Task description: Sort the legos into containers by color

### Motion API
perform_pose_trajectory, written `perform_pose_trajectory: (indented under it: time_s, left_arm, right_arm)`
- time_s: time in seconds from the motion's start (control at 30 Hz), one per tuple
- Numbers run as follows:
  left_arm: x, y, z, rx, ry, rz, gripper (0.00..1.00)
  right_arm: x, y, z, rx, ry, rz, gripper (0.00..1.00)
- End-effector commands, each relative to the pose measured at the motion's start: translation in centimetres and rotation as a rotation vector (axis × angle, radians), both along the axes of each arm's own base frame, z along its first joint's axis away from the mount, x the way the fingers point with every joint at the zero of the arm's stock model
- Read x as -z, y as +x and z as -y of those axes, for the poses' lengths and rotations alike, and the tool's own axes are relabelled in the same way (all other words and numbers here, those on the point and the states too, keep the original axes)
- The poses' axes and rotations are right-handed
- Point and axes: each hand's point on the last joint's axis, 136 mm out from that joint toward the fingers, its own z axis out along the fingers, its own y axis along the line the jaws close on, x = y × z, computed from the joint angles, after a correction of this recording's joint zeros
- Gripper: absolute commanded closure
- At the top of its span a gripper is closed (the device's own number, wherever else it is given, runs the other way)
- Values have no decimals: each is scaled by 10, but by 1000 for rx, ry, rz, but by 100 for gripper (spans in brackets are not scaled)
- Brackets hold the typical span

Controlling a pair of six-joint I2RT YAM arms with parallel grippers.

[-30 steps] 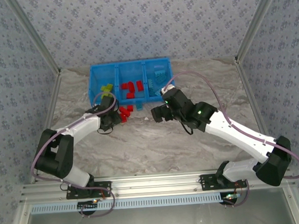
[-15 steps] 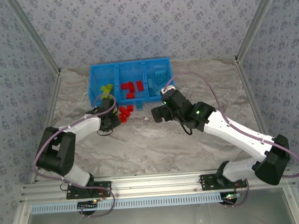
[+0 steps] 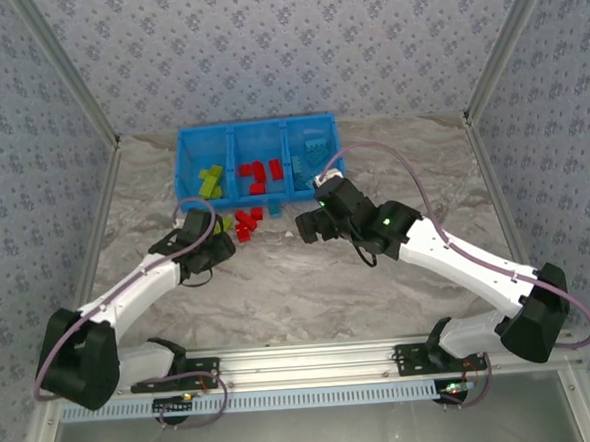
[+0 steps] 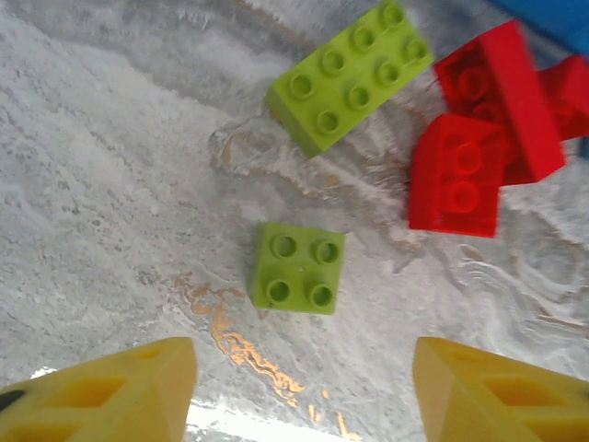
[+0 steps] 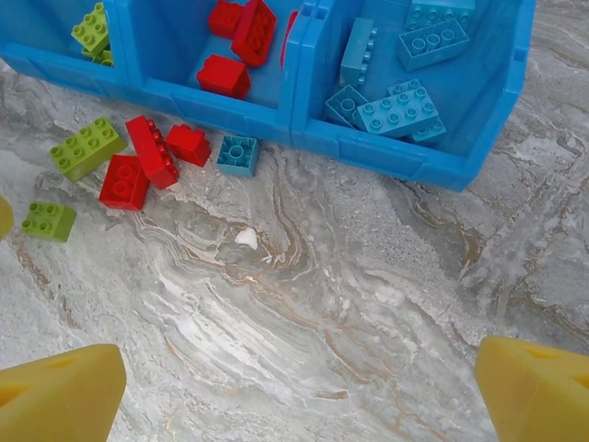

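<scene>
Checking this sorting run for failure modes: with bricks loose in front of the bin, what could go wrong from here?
The red bricks lie bunched beside the long green brick; closing on one may drag a neighbour. The light blue brick sits near the bin's front wall, which a finger might strike. The small green brick ahead of the open left gripper could slide away.

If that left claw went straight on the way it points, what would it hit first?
Probably the small lime green brick, lying on the table straight ahead of the left gripper, though depth is hard to judge.
</scene>
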Motion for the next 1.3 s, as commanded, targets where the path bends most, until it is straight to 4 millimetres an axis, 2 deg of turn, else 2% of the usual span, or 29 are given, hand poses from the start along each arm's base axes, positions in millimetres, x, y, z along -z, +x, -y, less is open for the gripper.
perform_pose_trajectory:
  time_s: [0.0, 0.13, 0.27, 0.47, 0.53, 0.6, 0.63, 0.73, 0.8, 0.9, 1.0, 1.13, 1.2, 1.27]
  left_arm:
    - [6, 16, 8, 50, 31, -1, 32]
    - [24, 29, 6, 55, 77, -19, 32]
    - [39, 34, 6, 55, 66, -50, 47]
    - [42, 30, 3, 50, 68, -61, 68]
    - [36, 28, 2, 52, 66, -55, 75]
    - [19, 26, 2, 50, 52, -37, 79]
    - [7, 26, 3, 52, 41, -22, 79]
    - [-49, 35, 4, 38, 14, 129, 79]
    - [-88, 53, -4, 7, 44, 250, 79]
    - [-115, 93, -16, -29, 98, 314, 80]
    - [-115, 141, -23, -58, 123, 320, 80]
    - [-100, 193, -34, -104, 138, 294, 78]
    - [-96, 212, -34, -95, 149, 297, 71]
    - [-99, 224, -32, -80, 145, 308, 55]
  right_arm:
    - [-7, 1, 0, 19, -1, 11, 0]
    - [-4, -2, 3, 23, -3, 2, 0]
    - [-1, -4, 6, 26, -11, -5, 0]
    - [3, -8, 6, 22, -17, -22, 0]
    - [2, -9, 6, 19, -15, -22, 0]
    - [0, -11, 6, 19, -12, -17, 0]
    - [-1, -11, 6, 19, -9, -16, 0]
    - [-5, -12, 6, 19, 7, -7, 0]
    - [-7, -12, 5, 18, 15, 0, 0]
    - [-7, -11, 4, 20, 16, 1, 0]
    - [-8, -12, 3, 19, 21, 0, 0]
    - [-10, -15, 7, 25, 23, 3, 0]
    - [-10, -17, 9, 28, 21, 1, 0]
    - [-10, -18, 11, 31, 13, -2, 0]
